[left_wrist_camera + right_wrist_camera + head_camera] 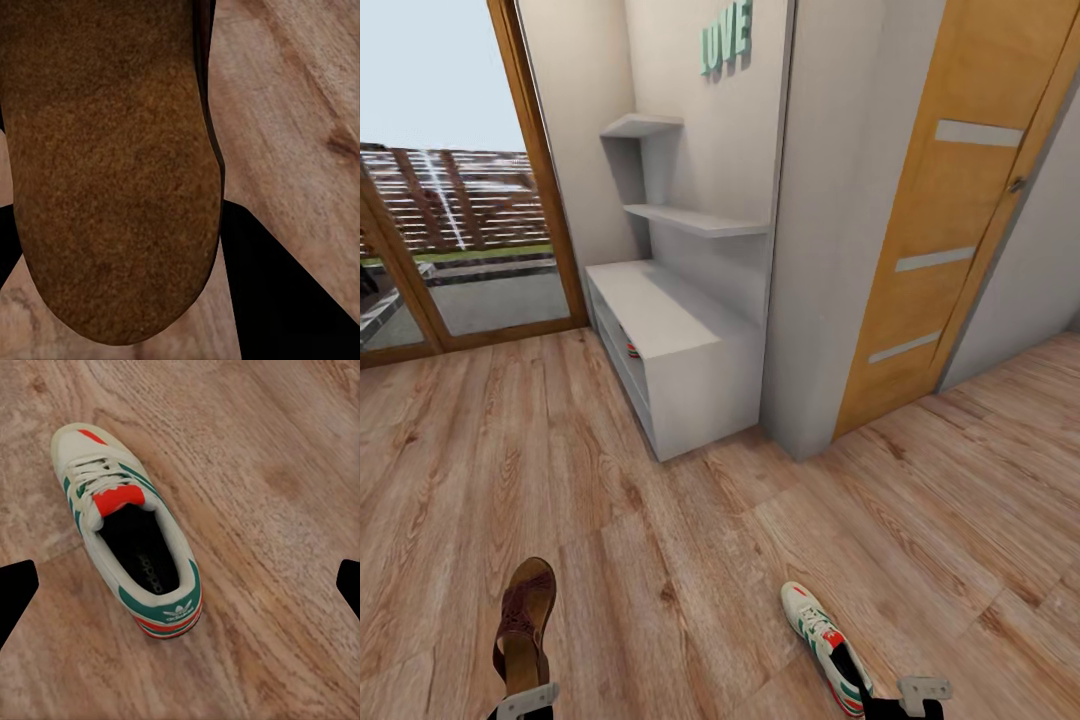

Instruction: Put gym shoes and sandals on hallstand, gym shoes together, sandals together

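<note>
Wood-grain plank flooring (660, 520) runs across the corridor to a low light-grey hallstand (670, 340) set against the wall, with two grey wall shelves (695, 218) above it and green "LOVE" letters (725, 35) higher up. Something with a red and green patch (632, 350) sits inside the hallstand's open tier, too small to identify with certainty. A wooden door with frosted strips (950, 230) stands to the right of a grey wall corner, and a glazed wooden-framed door (470, 200) opens to the outside on the left.

Near the head view's lower edge, a brown sandal (525, 625) is gripped at its heel end by the left pincer (525, 702), closed on it; the left wrist view shows its brown sole (112, 172) close up over the floor. A white gym shoe with green stripes and red patches (825, 645) lies on the floor, toe toward the hallstand. The right pincer (920, 695) hovers just beside its heel, spread wide with nothing held; its wrist view shows the shoe (127, 532) between the dark fingertips (15, 592).
</note>
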Robot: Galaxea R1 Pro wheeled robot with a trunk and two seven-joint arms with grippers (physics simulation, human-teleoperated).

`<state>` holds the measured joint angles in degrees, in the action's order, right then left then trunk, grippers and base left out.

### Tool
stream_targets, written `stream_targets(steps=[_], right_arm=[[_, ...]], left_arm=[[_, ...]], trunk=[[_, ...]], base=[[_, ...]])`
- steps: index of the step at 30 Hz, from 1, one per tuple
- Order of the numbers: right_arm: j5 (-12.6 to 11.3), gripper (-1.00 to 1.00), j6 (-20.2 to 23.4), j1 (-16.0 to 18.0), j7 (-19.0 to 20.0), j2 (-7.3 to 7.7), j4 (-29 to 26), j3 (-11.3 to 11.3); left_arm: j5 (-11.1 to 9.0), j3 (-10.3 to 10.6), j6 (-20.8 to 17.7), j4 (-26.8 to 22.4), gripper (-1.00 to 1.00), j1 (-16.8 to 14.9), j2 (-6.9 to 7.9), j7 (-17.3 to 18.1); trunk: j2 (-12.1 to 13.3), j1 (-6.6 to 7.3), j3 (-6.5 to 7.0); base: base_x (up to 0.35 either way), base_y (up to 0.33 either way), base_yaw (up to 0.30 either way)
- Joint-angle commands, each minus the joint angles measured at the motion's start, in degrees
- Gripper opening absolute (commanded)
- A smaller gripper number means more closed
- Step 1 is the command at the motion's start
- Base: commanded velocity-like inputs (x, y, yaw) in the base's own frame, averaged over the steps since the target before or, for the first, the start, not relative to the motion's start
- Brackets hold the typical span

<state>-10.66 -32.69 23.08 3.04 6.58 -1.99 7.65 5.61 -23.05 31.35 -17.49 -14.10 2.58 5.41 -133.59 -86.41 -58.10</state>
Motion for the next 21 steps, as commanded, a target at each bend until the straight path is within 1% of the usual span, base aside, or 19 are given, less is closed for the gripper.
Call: stream_targets(steps=[1, 5, 15, 21], right_arm=[[-0.60, 1.00, -0.18, 0.03, 0.31, 0.02, 0.06, 0.35], [-0.61, 1.00, -0.18, 0.03, 0.30, 0.02, 0.06, 0.35], [-0.60, 1.00, -0.18, 0.03, 0.30, 0.02, 0.06, 0.34], [-0.61, 1.00, -0.18, 0.03, 0.30, 0.02, 0.06, 0.34]], left_arm=[[0.77, -0.51, 0.18, 0.02, -1.00, -0.05, -0.03, 0.17], [0.73, -0.50, 0.20, 0.02, -1.00, -0.05, -0.03, 0.17], [0.68, -0.50, 0.20, 0.00, -1.00, -0.05, -0.03, 0.22], [0.61, -0.50, 0.20, 0.00, -1.00, -0.05, -0.03, 0.25]], trunk=[[-0.02, 0.01, -0.05], [-0.02, 0.01, -0.05], [-0.02, 0.01, -0.05], [-0.02, 0.01, -0.05]], base=[[0.031, -0.051, 0.000], [0.060, -0.129, 0.000], [0.062, -0.227, 0.000], [0.007, -0.061, 0.000]])
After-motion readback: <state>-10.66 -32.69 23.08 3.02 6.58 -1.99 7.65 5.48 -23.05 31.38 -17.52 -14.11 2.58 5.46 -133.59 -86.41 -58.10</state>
